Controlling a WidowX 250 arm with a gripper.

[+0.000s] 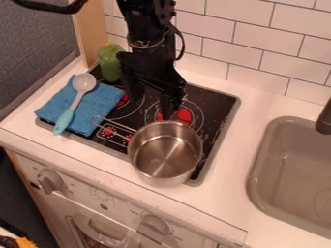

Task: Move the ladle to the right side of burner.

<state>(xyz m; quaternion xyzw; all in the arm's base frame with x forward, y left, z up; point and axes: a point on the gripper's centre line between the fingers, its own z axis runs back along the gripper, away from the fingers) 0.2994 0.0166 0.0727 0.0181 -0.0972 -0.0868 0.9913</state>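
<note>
One ladle (pixel 76 100) lies on a folded blue cloth (pixel 100 109) at the left side of the cooktop (pixel 217 99) in the camera view, its pale grey bowl toward the wall and its light blue handle slanting down toward the counter's front edge. The black gripper (pixel 152 107) hangs over the back half of the dark cooktop, to the right of the cloth and behind the pot, its two fingers apart and well clear of the ladle. A shiny metal pot (pixel 165 153) sits upright at the front right of the cooktop, its wire handle (pixel 113 131) pointing left toward the cloth. Red patches mark the burners (pixel 183 115). Near the cooktop's back left corner stands a green object (pixel 111 63), rather like a pepper in shape. The grey sink (pixel 262 167) is set into the white counter (pixel 236 145) at the right, with part of a dark tap (pixel 325 118) over it. White tiles (pixel 262 58) line the wall behind.
</note>
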